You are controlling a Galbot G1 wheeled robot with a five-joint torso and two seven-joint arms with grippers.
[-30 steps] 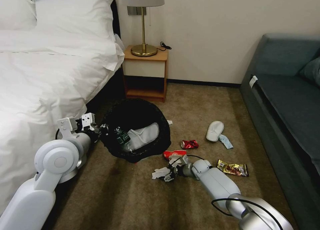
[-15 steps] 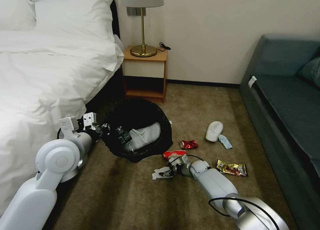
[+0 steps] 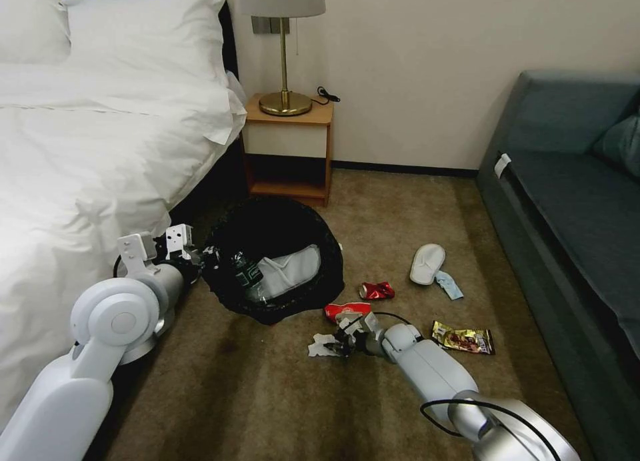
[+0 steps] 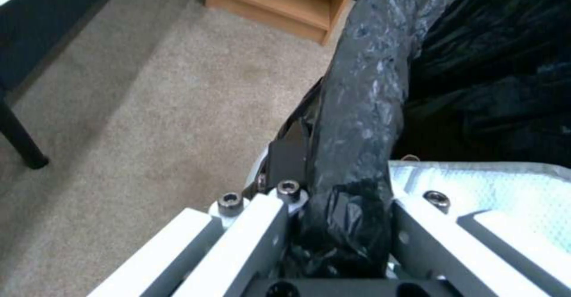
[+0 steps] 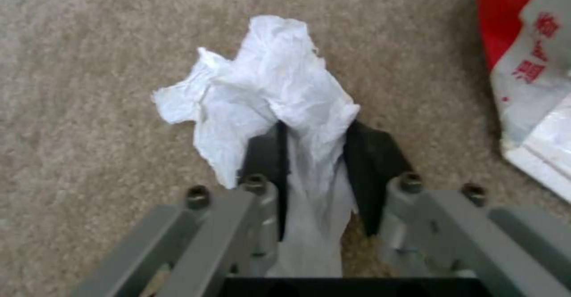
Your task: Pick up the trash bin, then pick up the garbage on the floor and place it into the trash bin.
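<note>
**A thin pinch on the tissue**

The right gripper (image 5: 315, 154) pinches one fold of the crumpled tissue (image 5: 267, 92) on the carpet; it may slip free. The left gripper (image 4: 333, 225) clamps the trash bin (image 3: 273, 261) rim (beside the bed).

light: even, soft indoor | shadows: faint on carpet (image 3: 280, 394) | wrist views: blurred near fingers
</note>
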